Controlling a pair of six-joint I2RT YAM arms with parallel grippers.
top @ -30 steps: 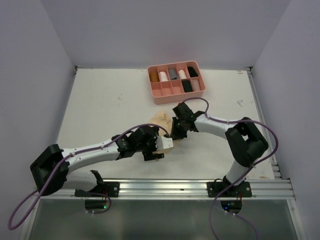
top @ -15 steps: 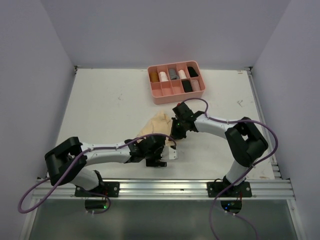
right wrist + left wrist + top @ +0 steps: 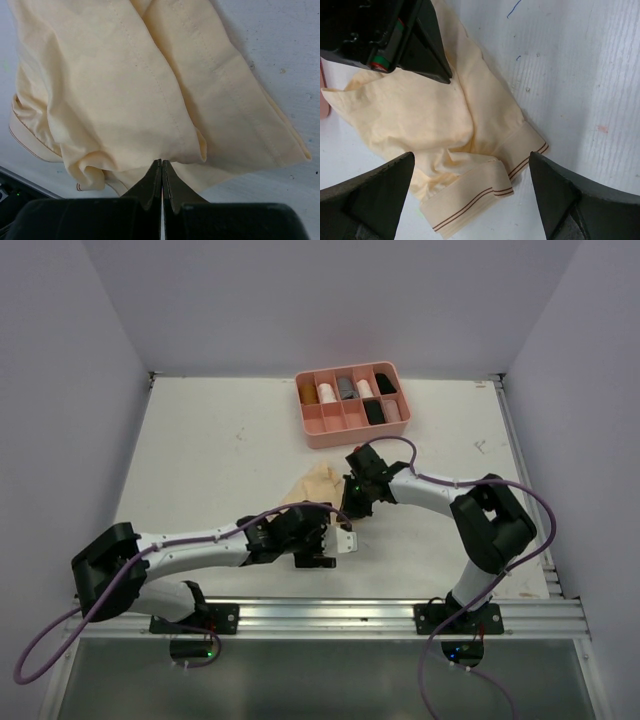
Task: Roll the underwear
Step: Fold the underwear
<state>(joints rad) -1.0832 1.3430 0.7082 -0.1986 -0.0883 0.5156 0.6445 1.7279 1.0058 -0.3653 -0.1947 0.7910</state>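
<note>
A pale tan underwear (image 3: 314, 486) lies crumpled on the white table in front of the pink tray. Its striped waistband (image 3: 470, 200) is folded over at the near end. My left gripper (image 3: 336, 540) hovers open above that waistband, one finger (image 3: 375, 195) on each side of the cloth and neither touching it. My right gripper (image 3: 350, 502) is at the cloth's right edge. In the right wrist view its fingertips (image 3: 161, 162) are pressed together on a fold at the edge of the underwear (image 3: 125, 85).
The pink divided tray (image 3: 350, 430) stands at the back centre, several rolled garments in its compartments. A metal rail (image 3: 400, 612) runs along the near table edge by both arm bases. Side walls close in the table left and right.
My right gripper has closed on the cloth's edge. My left arm has barely moved and is still over the cloth, its jaws staying open.
</note>
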